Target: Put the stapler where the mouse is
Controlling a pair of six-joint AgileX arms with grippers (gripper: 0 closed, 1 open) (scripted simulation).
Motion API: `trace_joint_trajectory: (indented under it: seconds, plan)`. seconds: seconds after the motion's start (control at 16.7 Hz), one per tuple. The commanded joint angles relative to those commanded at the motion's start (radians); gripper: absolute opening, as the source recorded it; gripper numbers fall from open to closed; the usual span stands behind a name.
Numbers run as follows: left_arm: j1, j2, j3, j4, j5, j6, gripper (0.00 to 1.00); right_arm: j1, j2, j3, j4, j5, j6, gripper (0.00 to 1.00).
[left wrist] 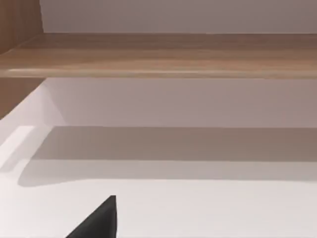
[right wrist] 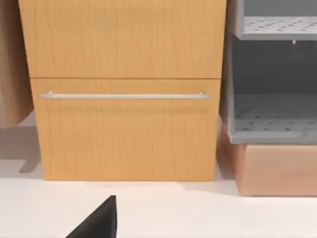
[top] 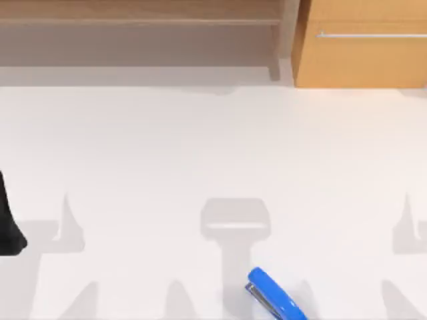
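The stapler (top: 275, 294), bright blue and elongated, lies on the white surface (top: 213, 147) near the front edge, a little right of the middle. It rests at a slant, with its rounded end toward the upper left and its length running down toward the lower right, where it meets the bottom edge of the top view. A thin dark metal strip shows along its lower-left side. Nothing touches it.

At the far left edge of the top view, a dark part of the left arm (top: 8, 230) hangs over the surface, well apart from the stapler. The left tool (left wrist: 101, 220) appears in the left wrist view as one dark pointed finger tip low over the white surface; I cannot tell whether it stands wide or narrow. Ahead of it is a long wooden shelf (left wrist: 163, 54) along the back of the surface, with a pale wall beneath it.

The right tool (right wrist: 101, 220) appears the same way in the right wrist view, as a single dark finger tip above the surface, and its width cannot be told either. It faces a wooden drawer cabinet (right wrist: 124, 89) with a slim metal handle (right wrist: 124, 95), which stands at the back right of the surface. Just beside the cabinet stands a grey perforated rack (right wrist: 270, 114) on a light wooden base.
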Motion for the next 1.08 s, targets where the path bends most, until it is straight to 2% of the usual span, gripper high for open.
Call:
trace_joint_trajectory:
  seconds: [0.24,0.48,1.08]
  plan:
    - [0.000,0.000,0.000,0.000,0.000,0.000,1.00,0.024,0.032,0.029,-0.020,-0.001,0.004,1.00]
    - [0.000,0.000,0.000,0.000,0.000,0.000,1.00,0.144,0.222,0.181,-0.131,-0.002,0.026,1.00]
    - [0.000,0.000,0.000,0.000,0.000,0.000,1.00,0.618,1.202,0.744,-0.619,-0.006,0.114,1.00]
